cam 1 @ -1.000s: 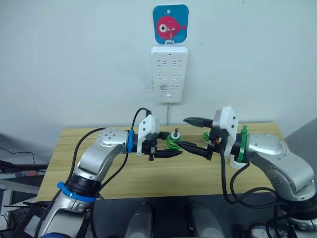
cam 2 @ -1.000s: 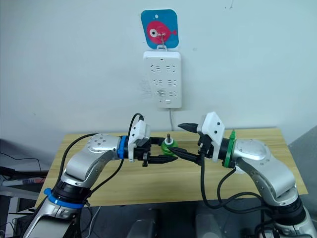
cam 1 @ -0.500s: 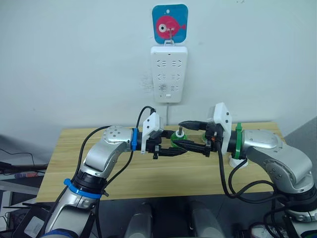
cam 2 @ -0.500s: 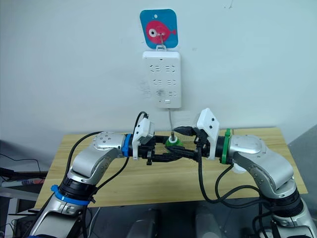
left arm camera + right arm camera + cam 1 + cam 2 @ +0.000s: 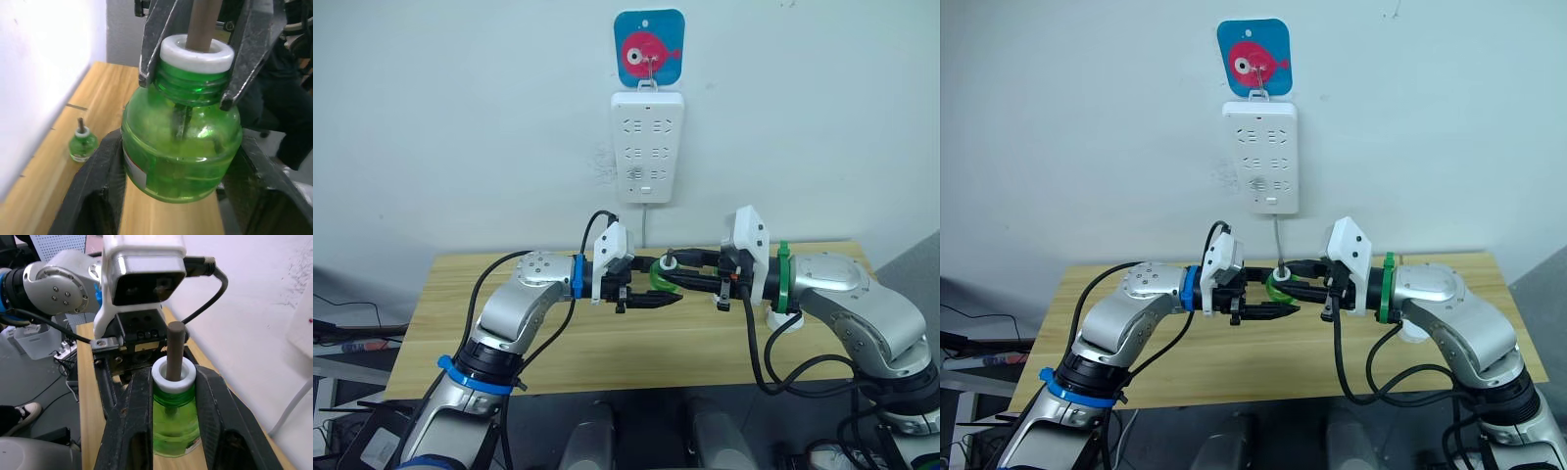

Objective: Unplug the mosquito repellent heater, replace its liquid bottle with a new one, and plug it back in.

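Gripping one green bottle [image 5: 181,147] jointly, left tool [image 5: 171,196] and right tool [image 5: 168,431]; left wrist adds a second bottle [image 5: 82,144].

Standing against a plain pale wall [image 5: 460,117], lit evenly; bearing faint scuff marks beside the white power strip [image 5: 648,145]; hanging that strip upright from a hook on a blue square sticker with a pink fish [image 5: 650,46], a thin white cord [image 5: 1278,240] dropping from its lower end toward the table; stretching a light wooden table [image 5: 607,343] across the foreground, its far edge running along the wall; showing dark cables and cluttered shelving [image 5: 342,338] low at the left side, beyond the table's end.
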